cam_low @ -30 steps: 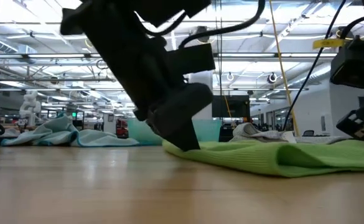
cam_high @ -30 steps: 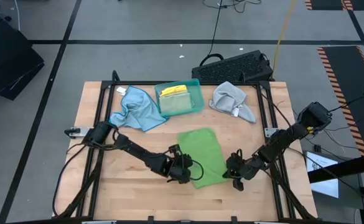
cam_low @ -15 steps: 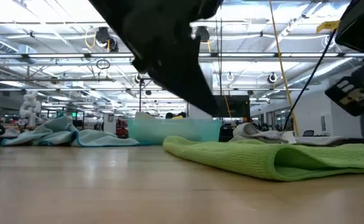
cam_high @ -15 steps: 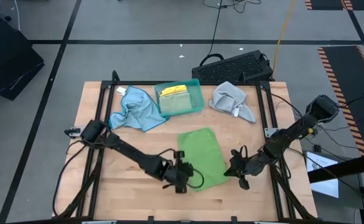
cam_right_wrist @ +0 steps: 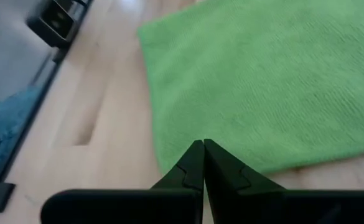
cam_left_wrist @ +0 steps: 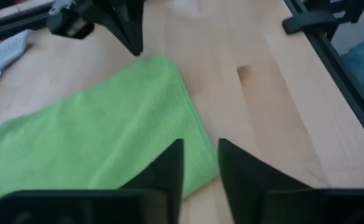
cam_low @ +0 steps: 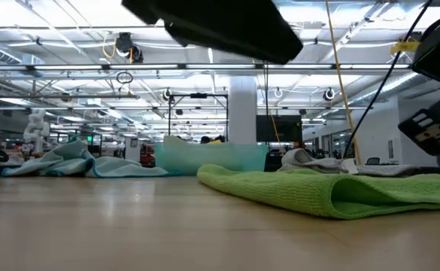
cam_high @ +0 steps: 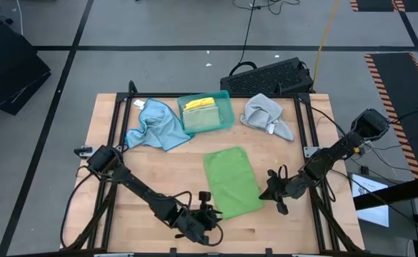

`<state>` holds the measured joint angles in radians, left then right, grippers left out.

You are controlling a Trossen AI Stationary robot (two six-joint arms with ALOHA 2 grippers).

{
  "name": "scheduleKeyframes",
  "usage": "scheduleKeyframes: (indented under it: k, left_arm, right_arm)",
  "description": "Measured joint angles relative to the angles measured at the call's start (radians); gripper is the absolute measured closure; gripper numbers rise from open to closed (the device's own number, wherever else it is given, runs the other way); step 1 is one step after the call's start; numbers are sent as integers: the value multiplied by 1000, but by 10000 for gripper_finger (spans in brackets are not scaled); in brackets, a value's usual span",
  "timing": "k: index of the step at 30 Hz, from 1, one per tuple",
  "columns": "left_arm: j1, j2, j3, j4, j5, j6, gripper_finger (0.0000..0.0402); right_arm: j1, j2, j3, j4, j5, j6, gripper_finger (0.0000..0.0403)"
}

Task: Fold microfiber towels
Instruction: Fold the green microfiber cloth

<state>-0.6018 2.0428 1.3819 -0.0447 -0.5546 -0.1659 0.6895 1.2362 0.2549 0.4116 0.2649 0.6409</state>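
High view showed a folded green microfiber towel (cam_high: 231, 181) lying flat on the pale wooden surface (cam_high: 151, 171), in front of a teal plastic tray (cam_high: 225, 99) that held a yellow folded cloth (cam_high: 201, 105). A crumpled light blue towel (cam_high: 155, 124) lay beside the tray on one side, a crumpled grey towel (cam_high: 266, 113) on the other.

The left gripper (cam_high: 203, 216) hovered just off the green towel's near corner, jaws slightly apart and holding nothing. The right gripper (cam_high: 274, 191) sat just beside the towel's opposite long edge, jaws pressed together and empty.

The green towel looked folded once, so the likely step was a second fold or a move to the tray. To do it well, each gripper should take a corner at the same end, pinch through both layers, lift only a little, and lay the edges squarely together so nothing skews.

Whether the towel's layers lined up underneath could not be seen. The tray's lower contents were hidden beneath the yellow cloth. Low view cut off both arms, showing only dark shapes overhead.
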Motion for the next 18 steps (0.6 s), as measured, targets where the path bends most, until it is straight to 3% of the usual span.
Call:
scheduleKeyframes:
  k: [5, 8, 14, 18]
  left_arm:
    - [-2, 17, 2, 17, -5, -6, 226]
    - [4, 25, 2, 26, -5, 1, 200]
    - [11, 26, 3, 8, 12, 54, 193]
    - [18, 26, 3, 0, 81, 131, 192]
  right_arm:
    - [0, -1, -13, 37, 0, -29, 401]
    - [0, 0, -13, 20, -1, -55, 401]
    - [0, 0, -13, 18, -3, -112, 400]
    - [0, 0, -13, 18, -4, -141, 400]
